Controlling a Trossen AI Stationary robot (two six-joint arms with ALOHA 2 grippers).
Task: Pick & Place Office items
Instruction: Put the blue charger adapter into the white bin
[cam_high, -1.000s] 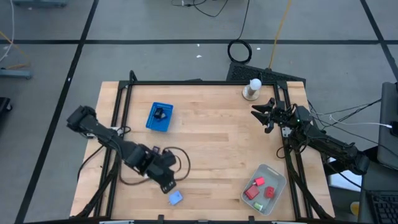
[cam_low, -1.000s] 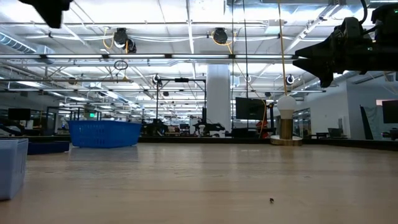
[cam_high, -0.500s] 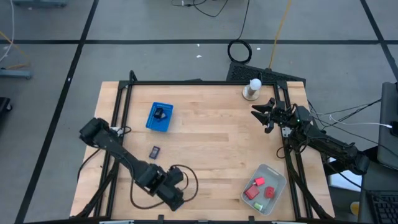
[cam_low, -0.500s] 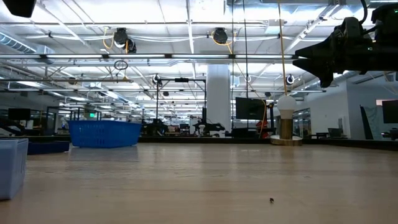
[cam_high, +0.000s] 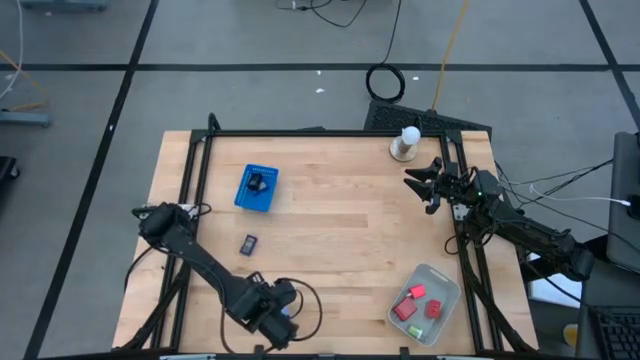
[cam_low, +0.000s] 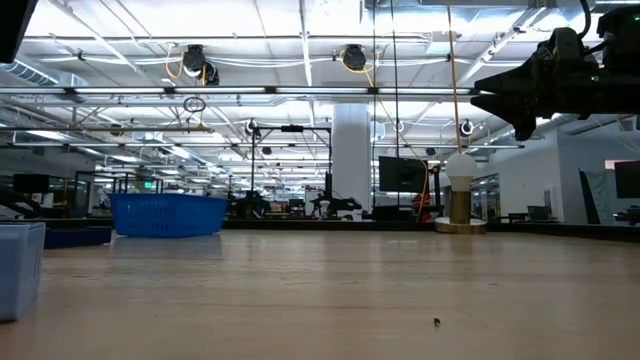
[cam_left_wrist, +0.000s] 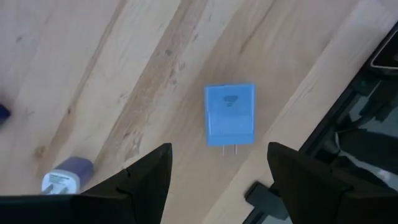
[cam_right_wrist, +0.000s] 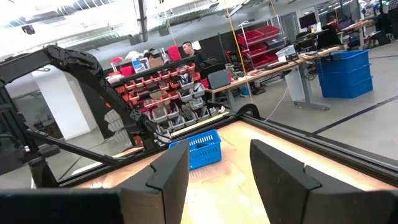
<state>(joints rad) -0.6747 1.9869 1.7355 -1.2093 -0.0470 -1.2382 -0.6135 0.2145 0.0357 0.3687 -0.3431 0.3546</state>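
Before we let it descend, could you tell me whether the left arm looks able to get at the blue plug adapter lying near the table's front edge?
Probably yes. The left gripper hangs above the blue plug adapter with its jaws apart, and the wood around the adapter is bare. A purple-and-white piece lies well off to one side.

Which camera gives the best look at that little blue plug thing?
The left wrist view: the blue plug lies in plain sight, prongs showing, beyond the open left gripper. In the high view the arm hides it; the other two views miss it.

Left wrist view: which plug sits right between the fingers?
The bright blue square plug charger, prongs showing, lies centred under the open left gripper; the pale lilac-and-white one sits off to one side.
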